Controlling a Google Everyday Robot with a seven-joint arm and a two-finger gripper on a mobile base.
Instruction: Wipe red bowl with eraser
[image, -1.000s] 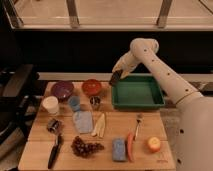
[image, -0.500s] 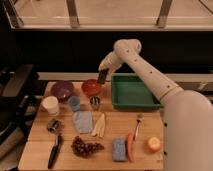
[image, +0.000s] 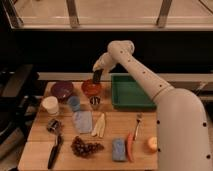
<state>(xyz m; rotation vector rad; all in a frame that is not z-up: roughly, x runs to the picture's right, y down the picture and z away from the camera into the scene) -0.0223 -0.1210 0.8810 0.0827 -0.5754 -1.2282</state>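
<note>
- Change noted: within the last second the arm swung from above the green tray (image: 131, 94), at three o'clock of the red bowl (image: 91, 89), across to the bowl. The tool (image: 98, 73) now hangs directly over it.
- Tool: closed tight on the eraser (image: 96, 79), a dark oblong block pointing down. Its lower end is still well above the rim; contact I cannot confirm.
- Task's thing: the red bowl sits near the table's (image: 116, 126) twelve o'clock edge, with the purple bowl (image: 61, 90) at its nine o'clock.
- Judgement: approach not complete — lowering to the bowl is due next.
- Materials: bowl round, glossy, hard-looking; eraser matte and blunt; table pale wood.
</note>
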